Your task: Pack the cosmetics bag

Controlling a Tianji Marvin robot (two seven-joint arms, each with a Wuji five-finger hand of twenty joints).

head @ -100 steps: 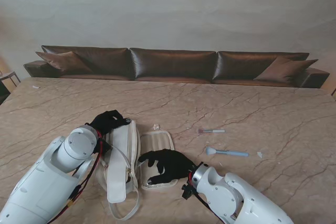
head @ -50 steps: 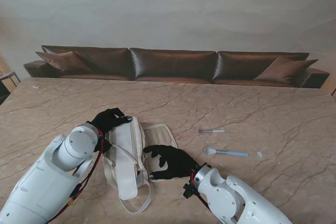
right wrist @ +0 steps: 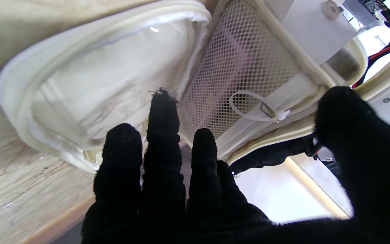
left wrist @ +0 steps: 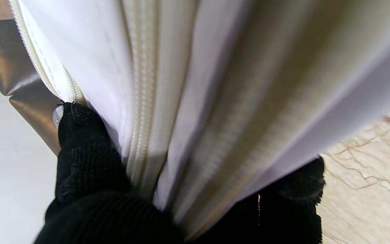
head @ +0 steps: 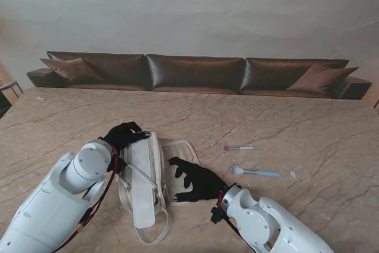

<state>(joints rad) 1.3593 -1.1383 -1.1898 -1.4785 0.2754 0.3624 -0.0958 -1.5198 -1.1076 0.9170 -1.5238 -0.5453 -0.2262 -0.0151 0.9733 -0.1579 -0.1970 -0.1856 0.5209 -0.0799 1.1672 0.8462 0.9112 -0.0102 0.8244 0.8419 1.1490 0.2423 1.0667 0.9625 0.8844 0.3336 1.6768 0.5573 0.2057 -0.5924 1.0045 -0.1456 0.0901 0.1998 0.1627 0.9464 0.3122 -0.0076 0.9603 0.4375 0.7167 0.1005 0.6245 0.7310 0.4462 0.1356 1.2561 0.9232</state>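
The white cosmetics bag lies unzipped, one half standing on edge and the other half flat on the table. My left hand is shut on the far end of the standing half; its fingers pinch the fabric beside the zip. My right hand hovers over the flat half's near edge, fingers spread, holding nothing. The right wrist view shows the clear plastic flat half and a mesh pocket inside the standing half. A pink-tipped brush and a blue brush lie to the right.
The bag's strap loops toward me on the marble table. A small white scrap lies just right of the blue brush. A brown sofa runs along the table's far edge.
The bag has slid away from me, its standing half swinging right and its strap loop following. My right hand shifted slightly right and spread its fingers.
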